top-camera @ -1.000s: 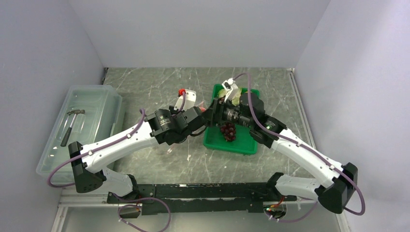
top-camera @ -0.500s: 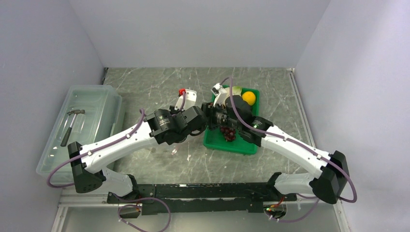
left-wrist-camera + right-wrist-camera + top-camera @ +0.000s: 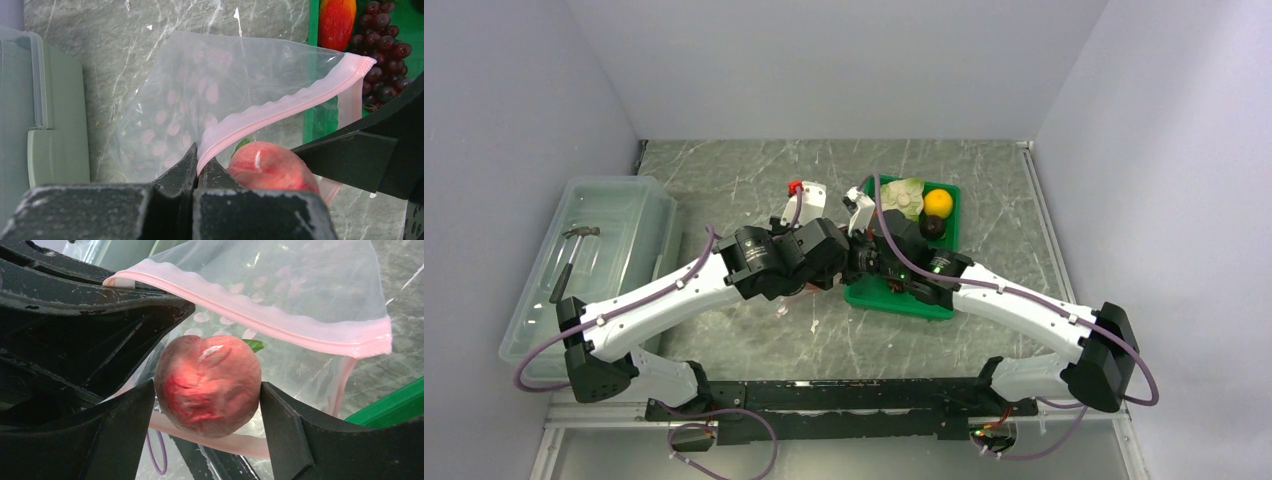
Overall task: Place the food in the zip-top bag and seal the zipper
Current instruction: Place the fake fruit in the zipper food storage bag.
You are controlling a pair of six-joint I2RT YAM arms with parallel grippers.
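The right gripper's (image 3: pixel 206 395) two fingers are clamping one round red fruit (image 3: pixel 207 377) from either side, right at the mouth of the one clear bag (image 3: pixel 200 95). The left gripper's (image 3: pixel 197 162) jaws are pinching shut on one of the bag's two pink strips (image 3: pixel 280 107), lifting that upper lip so the mouth is gaping. A small green leaf is showing behind the fruit.

In the left wrist view the strip's long axis is running from the pinched spot up and to the right, ending beside the one green tray (image 3: pixel 313 60). The mouth is facing the right gripper, and the bag's body is trailing away over the marbled table (image 3: pixel 754 170).

The tray is holding one dark grape bunch (image 3: pixel 382 45), one orange-red piece (image 3: pixel 337 20), one orange fruit (image 3: pixel 938 203) and one pale leafy vegetable (image 3: pixel 904 195). Both arms are crossing above the bag in the overhead view, hiding most of it. Off to the left, one translucent bin (image 3: pixel 614 215) is sitting with one hammer (image 3: pixel 572 258) inside.
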